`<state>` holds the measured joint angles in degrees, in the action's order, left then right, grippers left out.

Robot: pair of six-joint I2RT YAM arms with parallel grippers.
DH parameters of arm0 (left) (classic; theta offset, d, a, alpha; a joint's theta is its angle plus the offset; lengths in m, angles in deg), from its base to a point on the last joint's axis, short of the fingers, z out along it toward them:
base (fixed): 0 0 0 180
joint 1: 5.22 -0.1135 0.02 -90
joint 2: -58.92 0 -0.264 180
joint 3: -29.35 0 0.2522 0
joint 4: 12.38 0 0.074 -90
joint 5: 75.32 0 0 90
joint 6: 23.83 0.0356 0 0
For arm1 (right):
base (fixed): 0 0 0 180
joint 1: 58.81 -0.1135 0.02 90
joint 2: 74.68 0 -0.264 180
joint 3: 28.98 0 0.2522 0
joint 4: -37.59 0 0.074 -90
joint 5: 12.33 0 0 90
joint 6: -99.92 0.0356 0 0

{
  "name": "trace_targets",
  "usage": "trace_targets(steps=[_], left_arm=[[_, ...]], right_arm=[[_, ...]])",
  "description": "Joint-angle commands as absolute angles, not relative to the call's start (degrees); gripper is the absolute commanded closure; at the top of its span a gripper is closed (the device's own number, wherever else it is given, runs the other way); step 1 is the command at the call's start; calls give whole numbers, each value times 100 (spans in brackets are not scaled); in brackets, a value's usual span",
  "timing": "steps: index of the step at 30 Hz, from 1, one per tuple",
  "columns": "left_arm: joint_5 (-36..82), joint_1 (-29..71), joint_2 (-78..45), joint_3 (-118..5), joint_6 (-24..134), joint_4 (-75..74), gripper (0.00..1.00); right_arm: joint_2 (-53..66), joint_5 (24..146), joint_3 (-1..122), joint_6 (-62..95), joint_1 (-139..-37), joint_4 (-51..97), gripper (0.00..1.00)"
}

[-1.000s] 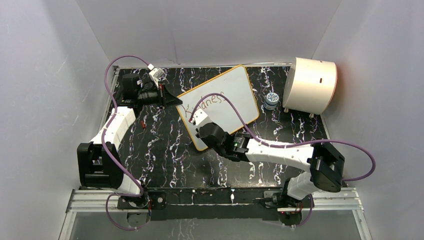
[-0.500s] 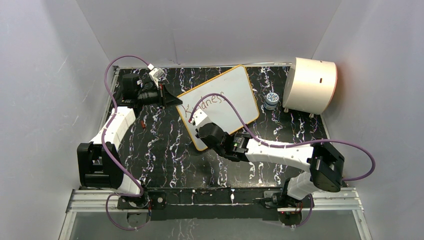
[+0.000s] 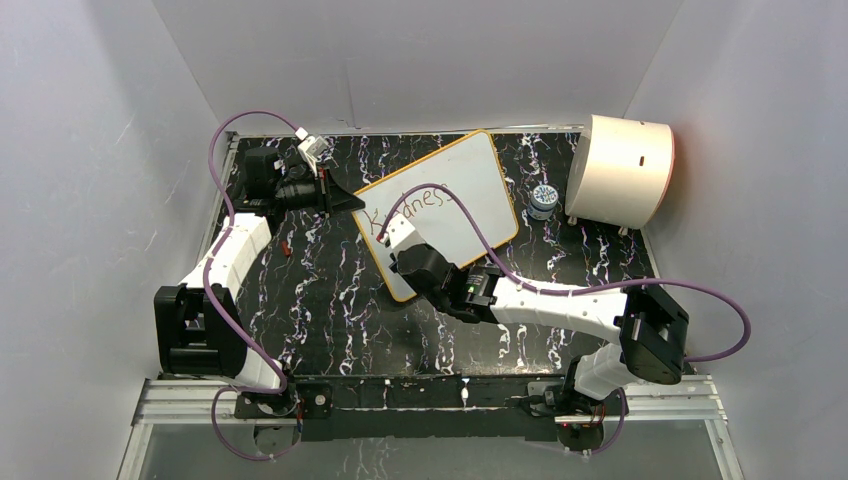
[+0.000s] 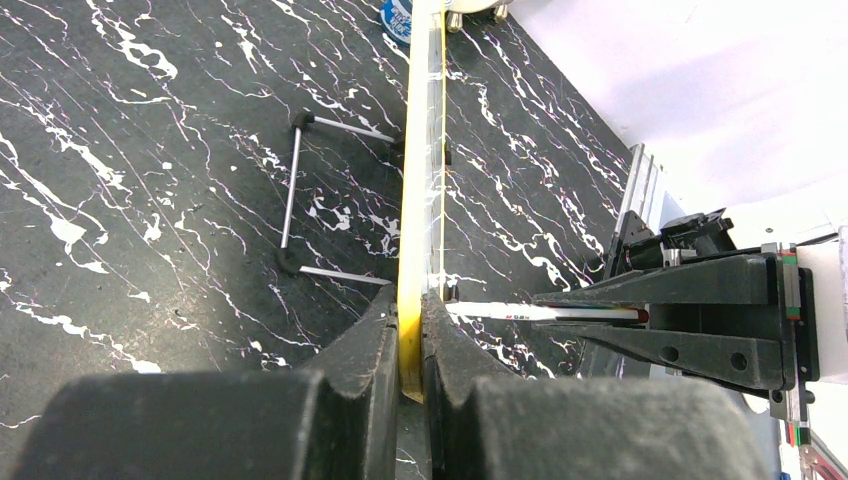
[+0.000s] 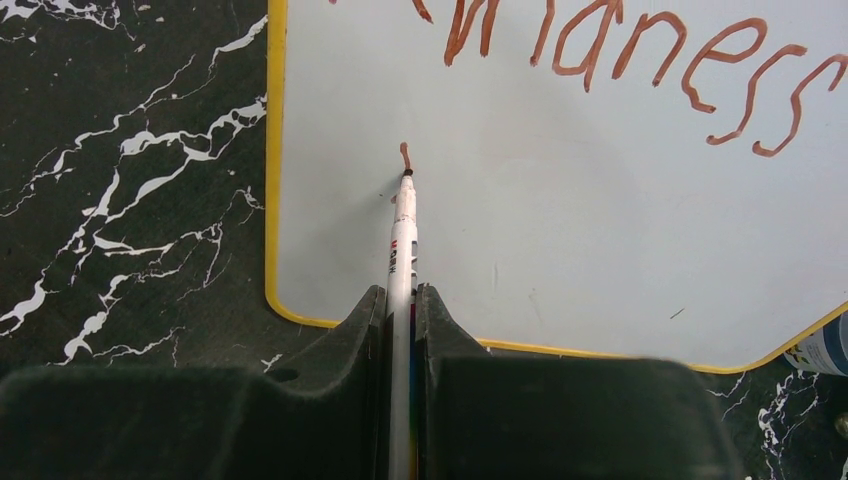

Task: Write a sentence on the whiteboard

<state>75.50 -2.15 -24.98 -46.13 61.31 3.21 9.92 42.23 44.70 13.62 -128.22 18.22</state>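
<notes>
Left gripper [image 4: 411, 310] pinches the whiteboard [image 4: 421, 170] rim so it won't slide. Right gripper [image 5: 400, 300] clamps the marker [image 5: 404, 235], tip touching just ahead, mid-stroke.

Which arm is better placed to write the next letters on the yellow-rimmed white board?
Right. The right pincer is shut on the thin white marker pen, whose tip touches the yellow-rimmed white board under the red lettering. The left pincer only clamps the board's rim.

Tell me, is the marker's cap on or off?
Off: the marker has a bare tip on the whiteboard, beside a short red stroke.
</notes>
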Motion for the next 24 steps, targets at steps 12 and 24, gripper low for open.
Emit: trace_targets(steps=[12, 24], left_arm=[[7353, 14, -2678, -4419, 6591, 1036, 100], [7352, 14, -2673, -4418, 6591, 1035, 100]], right_arm=[[953, 3955, 4834, 1242, -12716, 2109, 100], [901, 4038, 4719, 1443, -12675, 1844, 100]])
